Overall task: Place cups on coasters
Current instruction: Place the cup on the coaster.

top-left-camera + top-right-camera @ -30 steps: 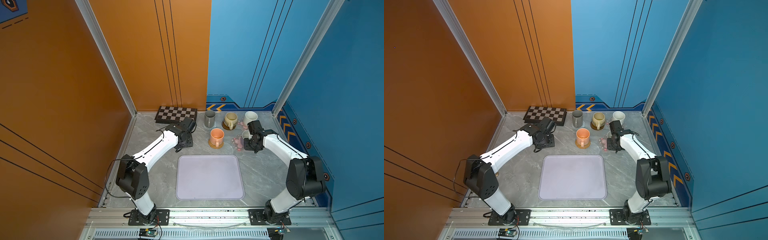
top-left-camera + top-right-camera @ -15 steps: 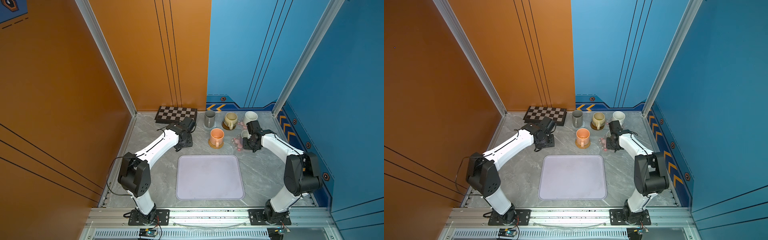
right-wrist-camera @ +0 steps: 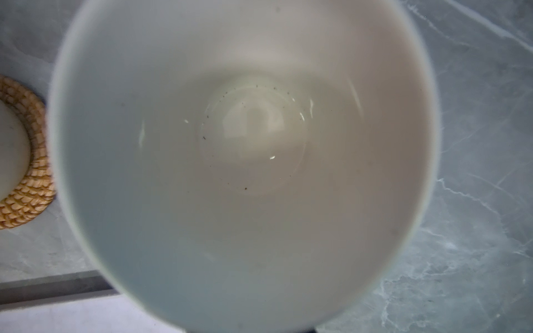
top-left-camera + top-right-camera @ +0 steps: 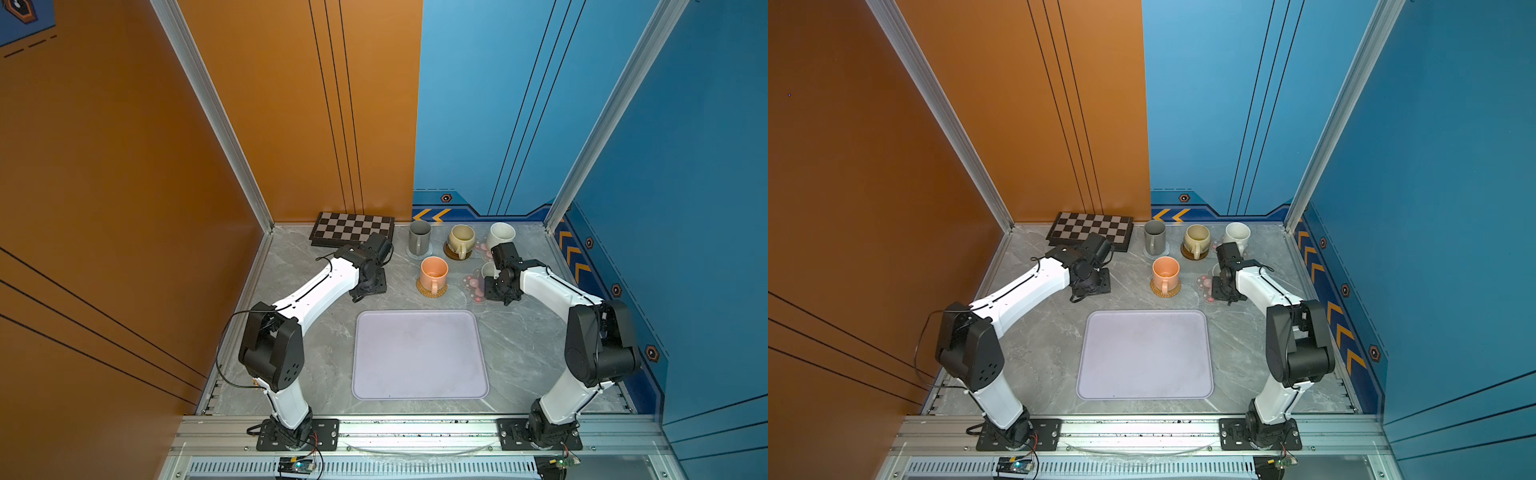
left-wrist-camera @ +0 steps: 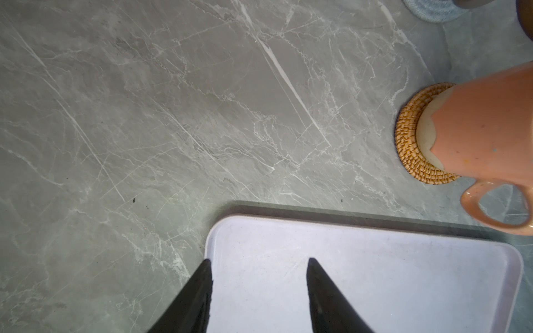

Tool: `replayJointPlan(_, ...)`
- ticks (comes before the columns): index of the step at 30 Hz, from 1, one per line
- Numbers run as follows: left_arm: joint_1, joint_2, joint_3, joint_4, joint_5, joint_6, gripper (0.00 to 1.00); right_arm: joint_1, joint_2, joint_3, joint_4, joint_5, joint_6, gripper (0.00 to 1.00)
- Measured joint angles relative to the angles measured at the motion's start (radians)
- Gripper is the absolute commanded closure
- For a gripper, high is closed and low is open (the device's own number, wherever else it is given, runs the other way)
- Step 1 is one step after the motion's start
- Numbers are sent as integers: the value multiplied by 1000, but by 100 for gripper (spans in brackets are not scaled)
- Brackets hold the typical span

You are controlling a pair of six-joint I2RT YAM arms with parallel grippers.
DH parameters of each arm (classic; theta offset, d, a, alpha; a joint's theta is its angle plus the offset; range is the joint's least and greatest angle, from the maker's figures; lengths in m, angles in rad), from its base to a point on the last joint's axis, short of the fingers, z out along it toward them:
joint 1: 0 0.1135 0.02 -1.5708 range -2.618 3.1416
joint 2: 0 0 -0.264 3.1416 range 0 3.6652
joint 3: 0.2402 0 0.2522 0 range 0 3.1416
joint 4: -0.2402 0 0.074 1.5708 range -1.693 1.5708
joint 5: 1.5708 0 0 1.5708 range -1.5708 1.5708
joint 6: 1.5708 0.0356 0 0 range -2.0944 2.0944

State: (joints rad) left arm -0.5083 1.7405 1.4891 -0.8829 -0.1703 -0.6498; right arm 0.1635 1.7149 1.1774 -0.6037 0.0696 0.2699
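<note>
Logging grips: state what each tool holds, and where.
Left tool: open, nothing. Right tool: shut on the white-inside cup, apparently at its handle; contact hidden.

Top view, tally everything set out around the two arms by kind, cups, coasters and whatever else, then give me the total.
Cups: 5 (grey cup, orange cup, beige cup, speckled white cup, cup with a white inside)
Coasters: 5 (blue coaster, brown coaster, woven coaster, two pink flower coasters)
Tray: 1
Chequered board: 1
Total: 12
</note>
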Motion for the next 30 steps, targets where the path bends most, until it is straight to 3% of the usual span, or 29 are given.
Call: replayJointPlan(30,5,3,0,0,12,0,47,0,34,14,43,-8,8,100)
